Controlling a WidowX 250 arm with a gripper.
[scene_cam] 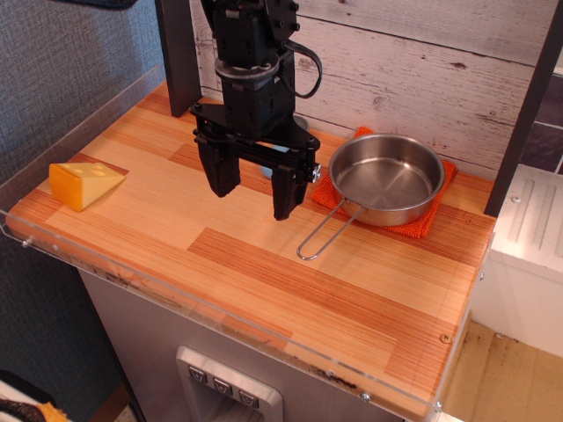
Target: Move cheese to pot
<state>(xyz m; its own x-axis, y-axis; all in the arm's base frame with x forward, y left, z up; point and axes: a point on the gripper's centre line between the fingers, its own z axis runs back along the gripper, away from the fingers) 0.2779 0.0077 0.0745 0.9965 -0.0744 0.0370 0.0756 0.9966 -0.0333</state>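
Observation:
The cheese (84, 183) is a yellow-orange wedge lying at the far left edge of the wooden table. The pot (387, 178) is a shallow shiny steel pan at the right, standing on an orange cloth (431, 214), with its wire loop handle (324, 236) pointing toward the front left. The pot is empty. My gripper (255, 192) is black and hangs over the middle of the table between the two, its fingers wide apart and holding nothing. It is well right of the cheese and just left of the pot's handle.
The wooden table top (264, 272) has a clear plastic rim along its left and front edges (176, 299). A white plank wall (413, 70) stands behind, with a dark post (180, 53) at the back left. A small blue-grey object (274, 151) is mostly hidden behind the gripper.

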